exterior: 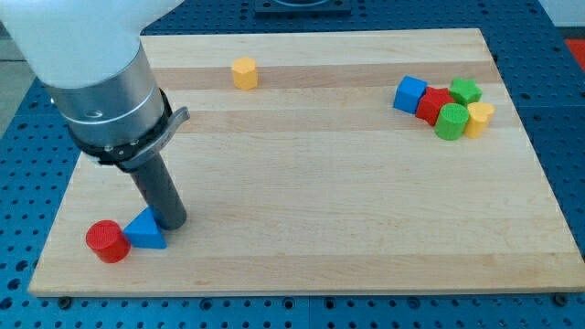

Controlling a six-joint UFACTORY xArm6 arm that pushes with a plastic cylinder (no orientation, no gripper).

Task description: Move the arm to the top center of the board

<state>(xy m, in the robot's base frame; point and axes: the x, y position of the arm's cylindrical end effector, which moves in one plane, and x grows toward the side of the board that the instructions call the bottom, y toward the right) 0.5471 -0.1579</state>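
Observation:
My tip (174, 222) rests on the wooden board (311, 174) near its bottom left corner, touching the right side of a blue triangular block (144, 230). A red cylinder (107, 241) sits against the blue triangle's left side. A yellow hexagonal block (244, 72) stands alone near the view's top, left of centre, far from my tip. The arm's grey and white body (96, 64) fills the view's top left.
A cluster sits at the view's top right: a blue cube (410, 93), a red block (433, 104), a green block (466, 90), a green cylinder (450, 122) and a yellow block (480, 118). Blue perforated table surrounds the board.

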